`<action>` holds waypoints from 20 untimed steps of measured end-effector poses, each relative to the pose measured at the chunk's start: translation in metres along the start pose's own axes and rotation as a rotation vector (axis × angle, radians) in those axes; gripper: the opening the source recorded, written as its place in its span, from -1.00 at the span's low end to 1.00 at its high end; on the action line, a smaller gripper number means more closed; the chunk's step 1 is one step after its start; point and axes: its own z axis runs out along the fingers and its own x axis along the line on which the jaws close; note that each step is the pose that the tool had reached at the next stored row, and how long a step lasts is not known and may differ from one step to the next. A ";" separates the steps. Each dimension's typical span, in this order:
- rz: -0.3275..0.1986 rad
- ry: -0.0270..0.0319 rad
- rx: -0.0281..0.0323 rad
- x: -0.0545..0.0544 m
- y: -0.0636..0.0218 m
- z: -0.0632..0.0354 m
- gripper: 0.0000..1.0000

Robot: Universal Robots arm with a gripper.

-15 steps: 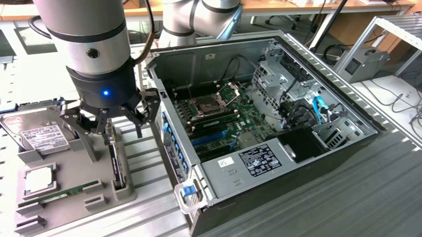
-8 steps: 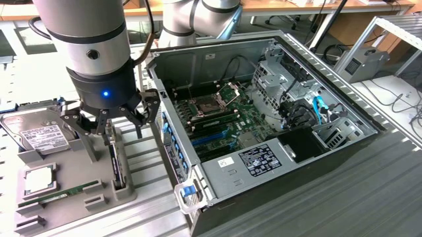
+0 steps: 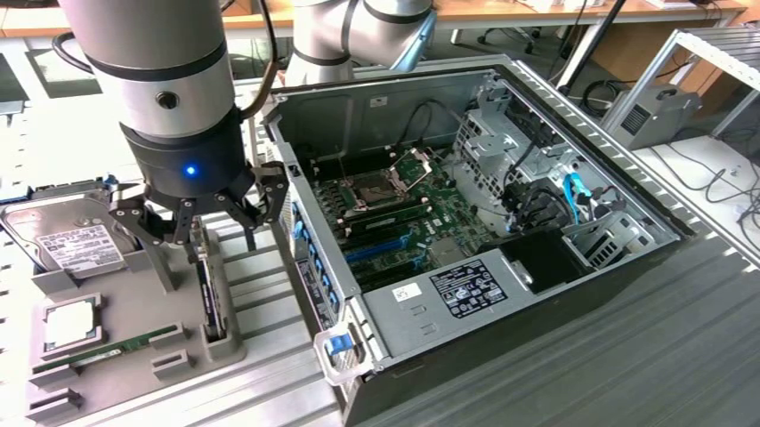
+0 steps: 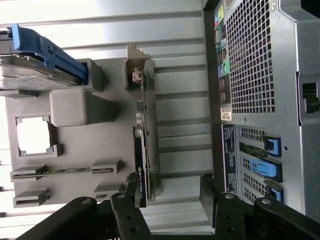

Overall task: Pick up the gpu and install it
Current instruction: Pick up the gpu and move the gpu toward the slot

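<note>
A: Hand (image 3: 199, 233), state?
B: Released, fingers spread wide, grasping nothing. It hangs just above the gpu (image 3: 210, 298).
A: Gpu, location?
B: On edge in a slot of the grey tray (image 3: 131, 294), on the bench (image 3: 273, 391) at the exterior view's left, beside the case (image 3: 404, 307).
A: Other tray stock?
B: Hard drive (image 3: 66, 242) at the far end, RAM stick (image 3: 107, 349) at the near end.
A: Case?
B: Side open, motherboard (image 3: 404, 213) exposed, at the exterior view's right.
</note>
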 end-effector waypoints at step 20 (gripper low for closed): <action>0.000 -0.0007 0.0088 0.002 -0.0003 0.0043 0.20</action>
